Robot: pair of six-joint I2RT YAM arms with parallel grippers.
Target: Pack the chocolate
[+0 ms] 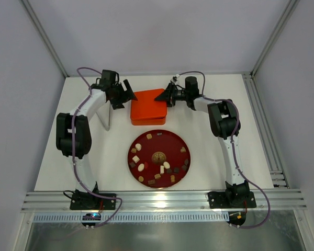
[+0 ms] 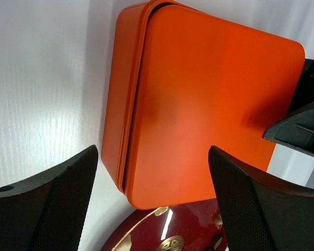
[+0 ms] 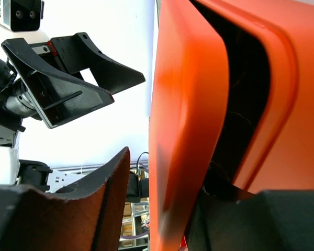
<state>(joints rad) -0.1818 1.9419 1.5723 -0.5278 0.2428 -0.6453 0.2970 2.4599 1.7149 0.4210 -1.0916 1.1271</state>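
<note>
Chocolate (image 1: 141,167), roughly eighteen dark, tan and cream bite-size pieces, lies scattered on one round dark-red plate (image 1: 170,146) at mid-tabletop. Just behind the plate sits one orange tin (image 1: 148,106), its lid (image 3: 183,130) lifted ajar at the right edge.

Two arms flank the tin. The left pincer (image 1: 124,95) hangs released beside the tin's left side, holding nothing. The right pincer (image 1: 165,97) straddles the lid's edge with its fingers parted, one of them clear of the metal.

The tabletop (image 1: 225,167) is white, enclosed by pale grey walls and aluminium rails.
</note>
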